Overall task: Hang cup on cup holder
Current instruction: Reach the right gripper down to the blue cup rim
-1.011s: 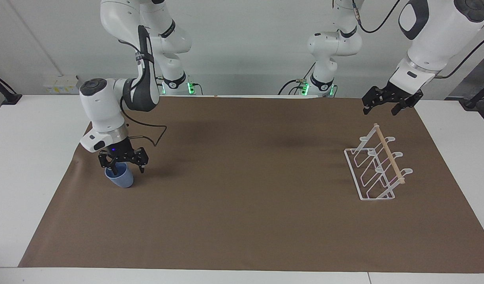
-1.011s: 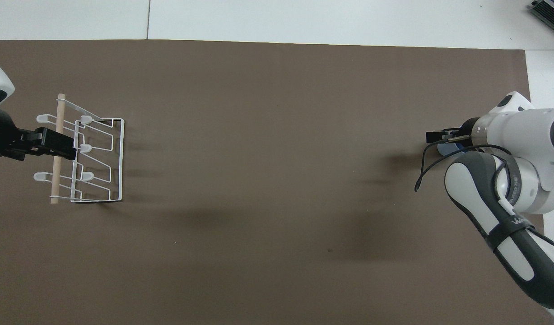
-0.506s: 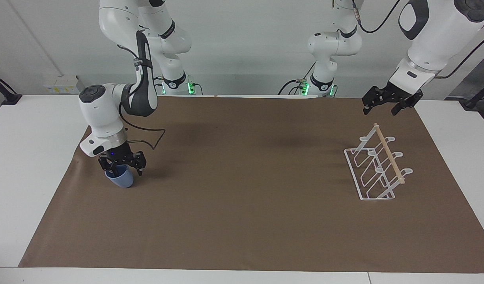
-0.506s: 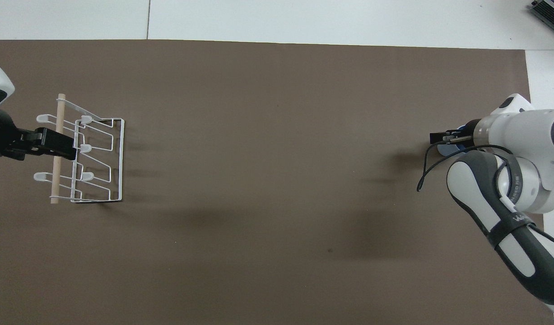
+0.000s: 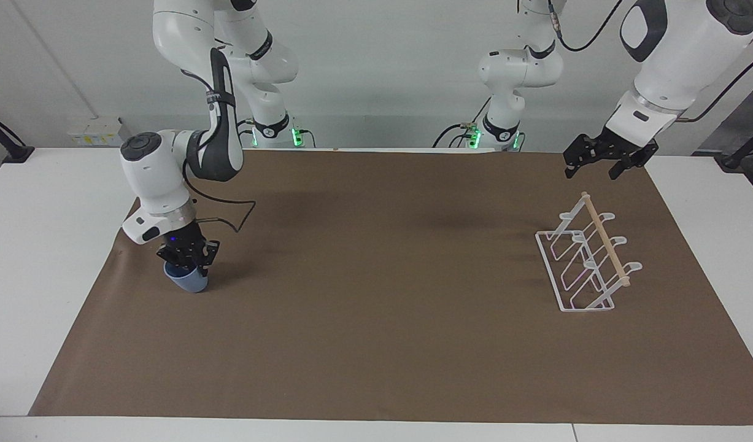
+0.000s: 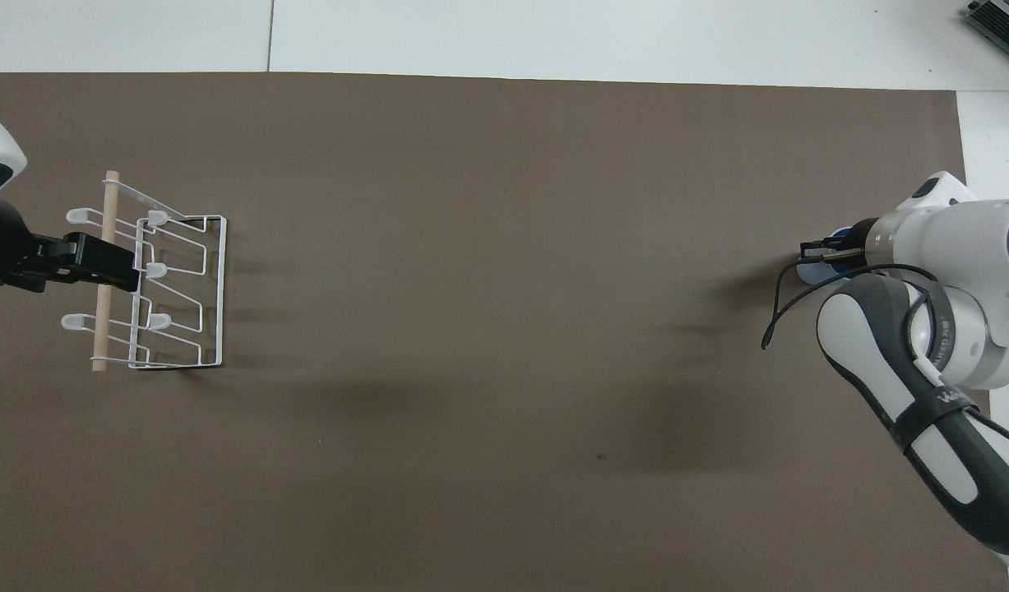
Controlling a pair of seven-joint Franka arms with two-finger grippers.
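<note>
Covering the white table [image 5: 38,258], brown mat [image 5: 376,319]

A robotics lab: two white arms [image 5: 167,178] bolted at a paper-covered table [image 5: 376,294], bare wall [image 5: 382,61] across the frame's top.

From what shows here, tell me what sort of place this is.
Most likely a robotics lab: two fixed arms at a white table under a brown mat, bare walls, and only a cup and rack set out as test props.
</note>
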